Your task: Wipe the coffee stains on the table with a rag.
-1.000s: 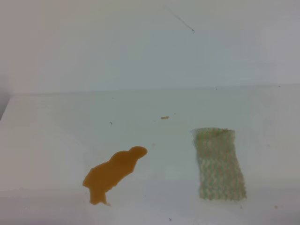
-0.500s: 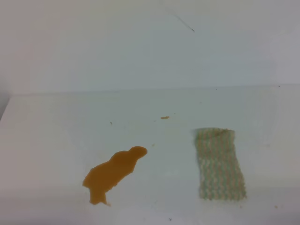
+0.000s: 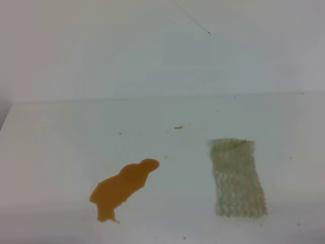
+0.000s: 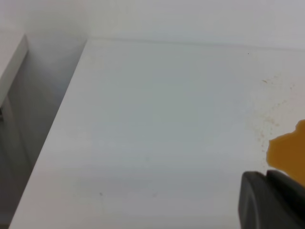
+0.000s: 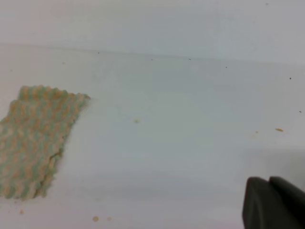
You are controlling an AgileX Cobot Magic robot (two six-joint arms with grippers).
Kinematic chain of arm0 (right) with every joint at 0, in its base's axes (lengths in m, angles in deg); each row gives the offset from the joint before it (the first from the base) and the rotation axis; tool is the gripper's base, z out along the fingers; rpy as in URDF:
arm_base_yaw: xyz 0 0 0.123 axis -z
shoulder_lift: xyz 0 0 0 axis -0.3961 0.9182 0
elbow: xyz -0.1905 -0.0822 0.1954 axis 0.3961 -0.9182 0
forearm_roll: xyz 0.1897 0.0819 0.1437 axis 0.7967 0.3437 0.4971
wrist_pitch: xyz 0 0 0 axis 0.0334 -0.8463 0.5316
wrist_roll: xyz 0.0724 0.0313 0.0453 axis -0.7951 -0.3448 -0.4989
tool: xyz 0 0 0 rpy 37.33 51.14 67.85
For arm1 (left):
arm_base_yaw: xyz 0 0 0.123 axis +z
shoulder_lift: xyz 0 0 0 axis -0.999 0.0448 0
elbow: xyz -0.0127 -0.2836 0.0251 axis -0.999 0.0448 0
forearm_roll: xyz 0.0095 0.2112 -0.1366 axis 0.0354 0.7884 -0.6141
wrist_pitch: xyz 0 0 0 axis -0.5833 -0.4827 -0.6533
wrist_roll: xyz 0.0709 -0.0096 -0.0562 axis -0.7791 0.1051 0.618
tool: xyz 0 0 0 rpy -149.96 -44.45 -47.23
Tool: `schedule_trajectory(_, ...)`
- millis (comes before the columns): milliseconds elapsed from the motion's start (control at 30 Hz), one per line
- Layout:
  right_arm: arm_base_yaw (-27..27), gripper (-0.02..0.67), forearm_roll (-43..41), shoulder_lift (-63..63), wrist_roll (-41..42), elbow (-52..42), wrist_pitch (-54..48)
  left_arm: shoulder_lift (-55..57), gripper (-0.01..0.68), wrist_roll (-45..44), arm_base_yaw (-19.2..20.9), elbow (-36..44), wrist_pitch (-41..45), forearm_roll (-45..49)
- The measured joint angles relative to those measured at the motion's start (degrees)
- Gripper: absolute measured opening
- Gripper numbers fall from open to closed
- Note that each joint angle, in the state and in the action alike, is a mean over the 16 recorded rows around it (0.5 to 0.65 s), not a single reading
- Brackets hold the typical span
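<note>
The coffee stain point(image 3: 124, 188) is an orange-brown glossy blotch on the white table point(image 3: 61, 142), front left of centre. The rag point(image 3: 237, 178), pale green and beige checkered, lies flat to its right, apart from it. Neither gripper shows in the exterior high view. In the left wrist view only a dark part of my left gripper point(image 4: 272, 200) shows at the bottom right, close to the stain's edge point(image 4: 286, 152). In the right wrist view a dark part of my right gripper point(image 5: 274, 204) shows at the bottom right, well right of the rag point(image 5: 35, 140). Their jaws are hidden.
A tiny brown crumb point(image 3: 179, 127) lies behind and between stain and rag. A white wall point(image 3: 152, 51) rises behind the table. The table's left edge point(image 4: 47, 143) drops off in the left wrist view. Small brown specks point(image 4: 267, 124) dot the surface beside the stain.
</note>
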Motion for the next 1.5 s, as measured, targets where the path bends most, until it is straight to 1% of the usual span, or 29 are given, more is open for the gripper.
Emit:
schedule_trajectory(300, 0.00, -0.003, 0.04, 0.00, 0.00, -0.01, 0.31, 0.09, -0.003, 0.00, 0.00, -0.13, 0.10, 0.00)
schedule_trajectory(433, 0.00, -0.003, 0.14, 0.00, 0.00, -0.02, 2.94, 0.09, -0.003, 0.00, 0.00, -0.13, 0.13, 0.00)
schedule_trajectory(600, -0.01, -0.003, 0.33, -0.26, -0.01, -0.39, 10.18, 0.00, -0.002, 0.00, 0.00, 0.00, 0.10, 0.00)
schedule_trajectory(900, -0.01, -0.003, 0.53, -0.35, -0.45, -0.50, 27.49, 0.00, -0.002, 0.00, 0.00, 0.00, 0.10, 0.00)
schedule_trajectory(1067, -0.01, -0.003, 0.88, -0.69, -5.18, 0.23, 33.40, 0.09, -0.002, 0.00, 0.00, -0.13, 0.16, 0.00)
schedule_trajectory(1300, -0.01, -0.003, -0.22, 0.00, -12.61, 5.00, 34.34, 0.09, -0.002, 0.00, 0.00, -0.13, 0.16, 0.00)
schedule_trajectory(1433, -0.01, -0.003, -1.28, 2.49, -16.42, 10.08, 29.75, 0.10, -0.002, 0.00, 0.00, -0.13, 0.16, 0.00)
schedule_trajectory(1500, -0.01, -0.003, -2.00, 4.83, -16.92, 13.35, 26.22, 0.10, -0.002, 0.00, 0.00, -0.13, 0.16, 0.00)
